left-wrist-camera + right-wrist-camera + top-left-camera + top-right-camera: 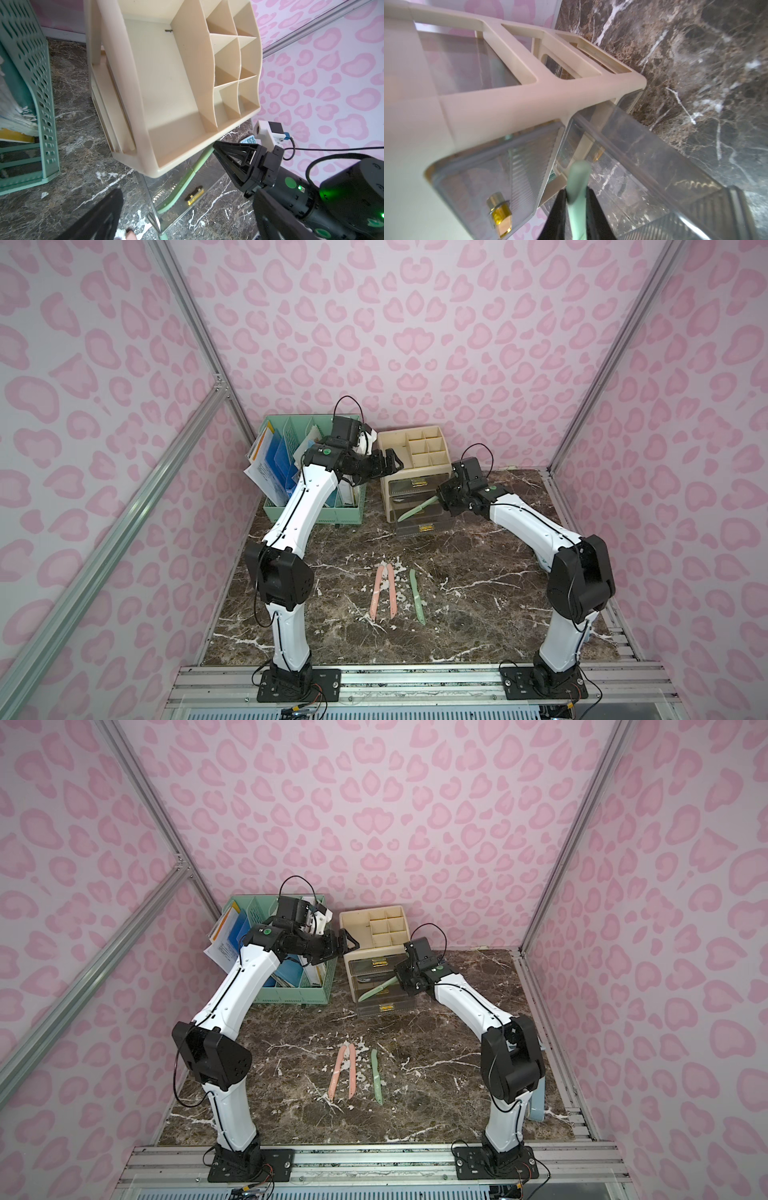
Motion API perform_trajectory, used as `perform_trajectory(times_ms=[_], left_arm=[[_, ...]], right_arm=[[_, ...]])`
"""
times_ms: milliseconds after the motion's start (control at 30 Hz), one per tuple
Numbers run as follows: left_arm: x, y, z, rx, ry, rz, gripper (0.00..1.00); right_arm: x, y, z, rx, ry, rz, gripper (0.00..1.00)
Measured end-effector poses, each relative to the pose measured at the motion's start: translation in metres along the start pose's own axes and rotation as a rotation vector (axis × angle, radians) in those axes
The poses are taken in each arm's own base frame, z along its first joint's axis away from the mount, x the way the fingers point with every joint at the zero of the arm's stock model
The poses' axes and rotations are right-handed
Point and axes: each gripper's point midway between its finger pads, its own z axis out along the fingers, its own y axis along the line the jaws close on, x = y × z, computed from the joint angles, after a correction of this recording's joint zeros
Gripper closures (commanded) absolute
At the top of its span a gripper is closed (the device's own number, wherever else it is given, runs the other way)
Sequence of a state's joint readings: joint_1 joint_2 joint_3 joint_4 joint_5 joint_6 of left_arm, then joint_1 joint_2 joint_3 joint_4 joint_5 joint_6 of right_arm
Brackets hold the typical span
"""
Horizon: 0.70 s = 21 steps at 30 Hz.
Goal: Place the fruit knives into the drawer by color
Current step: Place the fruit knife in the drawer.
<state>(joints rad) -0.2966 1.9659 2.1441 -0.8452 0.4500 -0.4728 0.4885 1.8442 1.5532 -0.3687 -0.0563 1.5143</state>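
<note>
The counter (478,593) carried the organizer (409,448) at the back, with one clear drawer (440,526) pulled out. Our left tool (392,464) hung wide open by the organizer's top, holding nothing. Our right tool (440,499) gripped a green knife (417,510), which slanted down over the drawer. We judged it best to lower the tip inside the walls, level the knife, then release. A pink knife (376,593), a second pink knife (391,591) and a spare green knife (417,597) lay mid-counter.
</note>
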Motion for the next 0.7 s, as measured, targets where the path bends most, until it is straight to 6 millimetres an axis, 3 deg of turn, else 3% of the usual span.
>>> perform_trajectory(times_ms=[133, 233, 433, 700], left_arm=[[0.000, 0.000, 0.000, 0.000, 0.000, 0.000, 0.02], [0.000, 0.000, 0.000, 0.000, 0.000, 0.000, 0.02], [0.000, 0.000, 0.000, -0.001, 0.000, -0.001, 0.02], [0.003, -0.002, -0.012, -0.009, -0.011, 0.003, 0.02]], right_arm=[[-0.004, 0.002, 0.000, -0.011, -0.006, 0.003, 0.78], [-0.005, 0.006, 0.003, -0.023, -0.007, -0.001, 0.68], [-0.001, 0.010, 0.003, -0.035, 0.002, -0.024, 0.67], [0.009, 0.023, -0.020, -0.085, 0.025, -0.100, 0.54]])
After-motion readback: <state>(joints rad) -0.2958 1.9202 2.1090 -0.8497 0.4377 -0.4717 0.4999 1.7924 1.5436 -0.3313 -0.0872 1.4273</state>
